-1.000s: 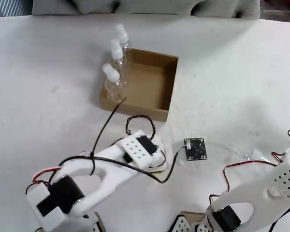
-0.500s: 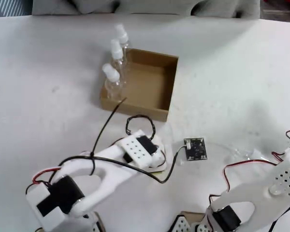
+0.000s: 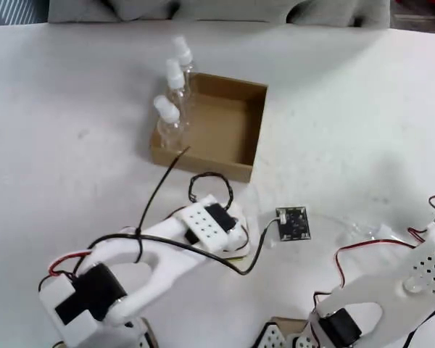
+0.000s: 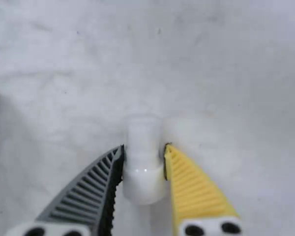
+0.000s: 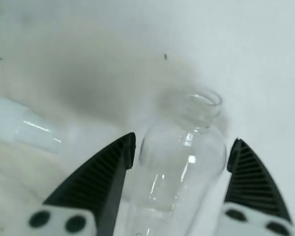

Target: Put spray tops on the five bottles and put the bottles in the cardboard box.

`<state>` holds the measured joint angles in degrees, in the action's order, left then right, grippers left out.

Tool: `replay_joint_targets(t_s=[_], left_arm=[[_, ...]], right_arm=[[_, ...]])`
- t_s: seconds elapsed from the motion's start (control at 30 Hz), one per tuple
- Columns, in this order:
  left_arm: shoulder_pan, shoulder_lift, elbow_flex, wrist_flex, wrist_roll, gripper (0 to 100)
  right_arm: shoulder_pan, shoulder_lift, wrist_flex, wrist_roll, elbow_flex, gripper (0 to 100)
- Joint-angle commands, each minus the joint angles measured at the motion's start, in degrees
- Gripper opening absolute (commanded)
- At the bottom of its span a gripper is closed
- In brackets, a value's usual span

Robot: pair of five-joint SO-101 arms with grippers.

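High view: white table [image 3: 362, 94] bears cardboard box [image 3: 203, 164]; left tool [image 4: 143, 147] pinches spray top [image 4: 143, 174]; right tool [image 5: 183, 141] spread around bottle [image 5: 179, 164].

We see a brown cardboard box [image 3: 232, 129], open at the top and sitting flat on the table. Three clear bottles [image 3: 171, 125] with white spray tops on stand upright in a row at its left wall; we can't tell if they are inside or outside. A loose white spray top [image 4: 143, 164] is pinched between the left gripper [image 4: 143, 148] fingers. A clear bottle without a top [image 5: 179, 164], its neck open, is between the spread fingers of the right gripper [image 5: 183, 142].
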<state>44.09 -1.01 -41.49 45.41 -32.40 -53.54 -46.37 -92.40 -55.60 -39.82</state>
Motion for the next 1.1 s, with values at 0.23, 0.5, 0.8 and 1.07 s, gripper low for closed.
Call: replay_joint_targets(t_s=[0.23, 0.5, 0.8, 1.07], left_arm=[[-0.7, -3.6, -0.1, -1.2, -0.7, 4], [-0.7, -3.6, -0.1, -1.2, -0.7, 4], [-0.7, -3.6, -0.1, -1.2, -0.7, 4], [-0.7, -3.6, -0.1, -1.2, -0.7, 4]], right_arm=[[-1.9, 1.8, -0.9, 6.6, -2.5, 24.1], [-1.5, 5.9, -2.9, 6.7, -2.4, 23.0], [0.1, 4.0, -2.8, 6.2, -2.4, 29.2], [0.7, 4.2, -2.0, 6.5, -2.4, 29.8]])
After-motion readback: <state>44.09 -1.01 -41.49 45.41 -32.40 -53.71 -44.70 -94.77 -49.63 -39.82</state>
